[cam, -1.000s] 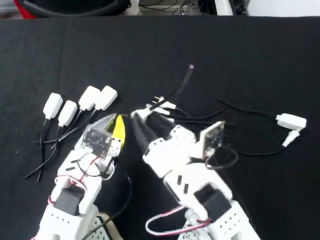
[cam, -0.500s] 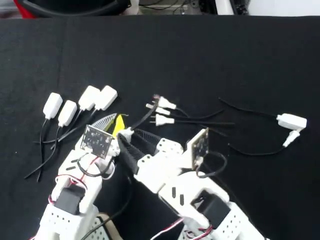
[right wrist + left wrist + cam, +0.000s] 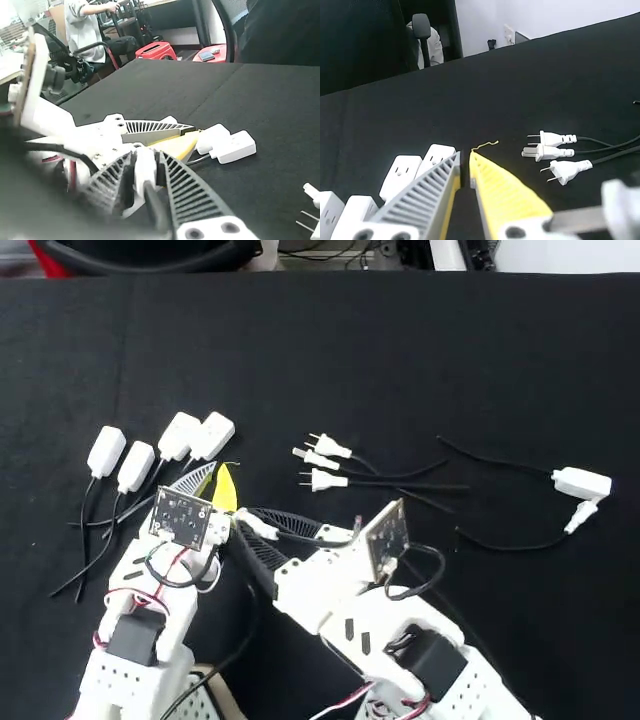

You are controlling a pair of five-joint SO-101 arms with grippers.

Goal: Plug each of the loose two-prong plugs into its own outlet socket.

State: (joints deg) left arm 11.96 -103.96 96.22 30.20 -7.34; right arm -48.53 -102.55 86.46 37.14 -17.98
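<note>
**Plug Ferried Across to the Waiting Arm**

The right arm has drawn back toward the near left, bringing a small white two-prong plug on its thin black cord away from the centre. The plug now sits just beside the left gripper, whose yellow and grey fingers are almost together with nothing between them. The right gripper is clamped on the plug's body. Four white block-shaped outlet sockets lie at the left of the black tabletop; three more white plugs wait at centre. The plug looks light, hard and smooth, its cord springy — best gripped on the flat sides behind the prongs, which might bend.
</note>
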